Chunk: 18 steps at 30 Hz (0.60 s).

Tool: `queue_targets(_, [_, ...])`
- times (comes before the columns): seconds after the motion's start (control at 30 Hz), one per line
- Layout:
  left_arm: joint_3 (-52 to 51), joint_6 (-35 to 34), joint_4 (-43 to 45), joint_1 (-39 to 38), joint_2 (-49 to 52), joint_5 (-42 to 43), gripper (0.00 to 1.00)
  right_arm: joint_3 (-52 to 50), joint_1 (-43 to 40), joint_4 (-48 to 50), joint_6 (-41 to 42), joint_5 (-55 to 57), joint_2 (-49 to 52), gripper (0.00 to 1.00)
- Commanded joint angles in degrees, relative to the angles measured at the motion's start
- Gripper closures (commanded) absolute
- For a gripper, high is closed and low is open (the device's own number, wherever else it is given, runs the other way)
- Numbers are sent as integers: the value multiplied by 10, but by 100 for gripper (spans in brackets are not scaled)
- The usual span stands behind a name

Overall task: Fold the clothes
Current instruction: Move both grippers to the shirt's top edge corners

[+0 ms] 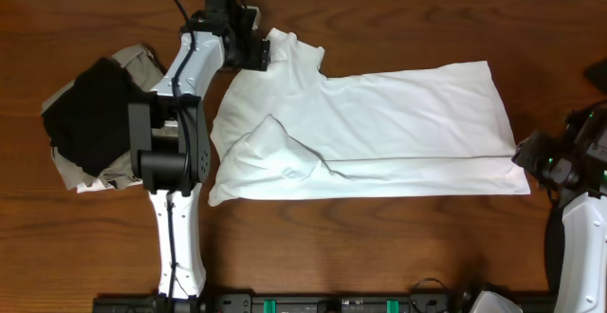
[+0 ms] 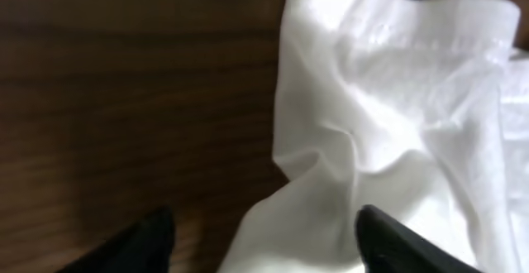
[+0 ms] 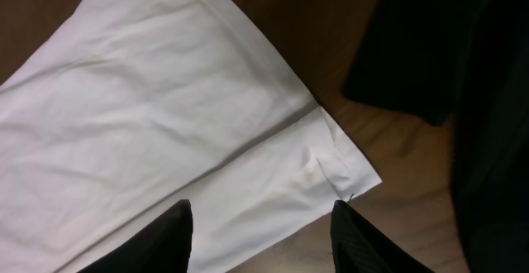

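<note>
T-shirt (image 1: pixel 398 114): white, spread flat across the middle of the table (image 1: pixel 379 247), its long side going left to right. The near long edge is turned over as a narrow strip, so I judge the folding partly done.
Left gripper (image 1: pixel 258 55): over the far left corner of the shirt, near the collar. Its fingers are apart and clamp nothing, probably placed to take this corner.
Right gripper (image 3: pixel 263 215): above the hem corner at the right end, fingers apart, holding nothing. It seems ready to pinch.
Pile (image 1: pixel 95 123): black and khaki clothes beside the left arm, apart from the shirt, likely waiting.
</note>
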Motion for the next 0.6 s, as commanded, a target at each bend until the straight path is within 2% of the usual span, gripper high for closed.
queue_targets(0.0, [12, 6, 1, -16, 9, 16, 43, 6, 5, -2, -9, -4, 4, 48])
queue_targets(0.03, [12, 6, 1, -19, 9, 16, 48, 6, 5, -2, -9, -4, 4, 48])
queue_targets(0.07, [12, 6, 1, -22, 9, 15, 61, 6, 5, -2, -9, -4, 4, 48])
queue_targets(0.1, [12, 5, 0, -23, 9, 15, 67, 6, 5, -2, -9, -4, 4, 48])
queue_targets(0.23, [12, 5, -12, -24, 9, 15, 81, 6, 5, -5, -9, -4, 4, 48])
queue_targets(0.27, [12, 5, -18, -23, 8, 14, 89, 6, 5, -5, -9, -4, 4, 48])
queue_targets(0.3, [12, 5, -26, -22, 8, 13, 92, 6, 5, -4, -9, -4, 4, 48])
queue_targets(0.43, [12, 5, -56, -17, 0, 13, 94, 6, 6, 16, -9, -4, 4, 51])
queue_targets(0.57, [12, 3, -80, -16, -21, 13, 94, 6, 19, 71, -38, -43, 5, 68])
